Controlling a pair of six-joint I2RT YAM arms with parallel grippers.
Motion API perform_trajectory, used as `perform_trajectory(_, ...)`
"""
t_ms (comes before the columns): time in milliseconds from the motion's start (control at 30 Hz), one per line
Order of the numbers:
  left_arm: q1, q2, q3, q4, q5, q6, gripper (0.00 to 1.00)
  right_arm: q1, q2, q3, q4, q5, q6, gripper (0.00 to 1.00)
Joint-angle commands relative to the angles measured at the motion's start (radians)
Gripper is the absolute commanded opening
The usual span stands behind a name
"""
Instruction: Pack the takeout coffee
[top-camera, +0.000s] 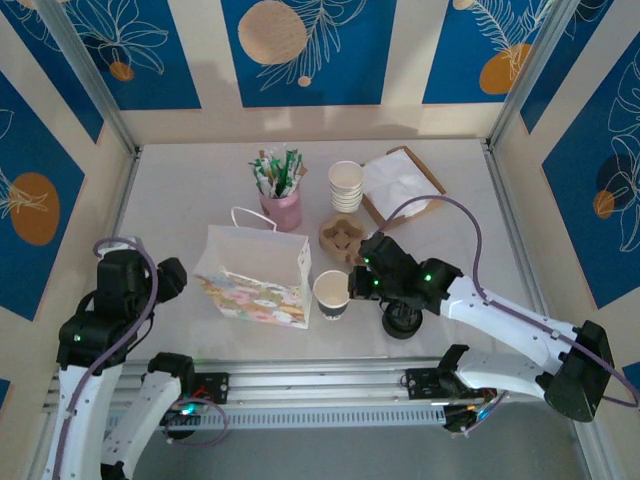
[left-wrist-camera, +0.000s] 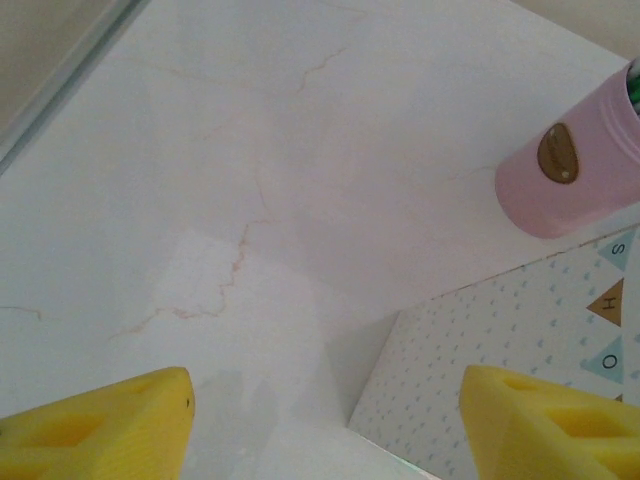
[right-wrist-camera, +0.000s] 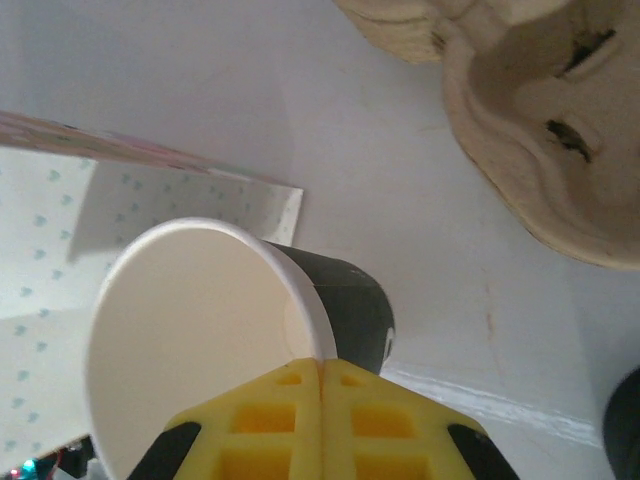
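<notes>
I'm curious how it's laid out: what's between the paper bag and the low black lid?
A lidless paper cup with a dark sleeve is held in my right gripper between the bag and the black lid, as the top view shows.

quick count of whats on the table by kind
paper bag: 1
open cup: 1
cup stack: 1
black lid: 1
cardboard carrier: 1
pink holder: 1
napkin pile: 1
total: 7
</notes>
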Motion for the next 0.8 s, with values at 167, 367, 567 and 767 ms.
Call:
perform_trajectory(167,-0.006,-0.033,0.059,-0.012,-0.019,-0.014,0.74,0.009,-0.069,-0.105,-0.018,0.035,0.024,0.00)
perform_trajectory(367,-0.006,-0.061,0.070,-0.007,0.003,-0.016,0.75,0.025,-0.065,-0.123,-0.023,0.071,0.020,0.00)
perform_trajectory(567,-0.006,-0.073,0.069,-0.003,0.011,-0.018,0.76,0.038,-0.068,-0.127,-0.041,0.095,0.024,0.03)
perform_trajectory(767,-0.006,-0.085,0.067,0.003,0.009,-0.016,0.77,0.041,-0.072,-0.088,-0.071,0.110,0.005,0.14)
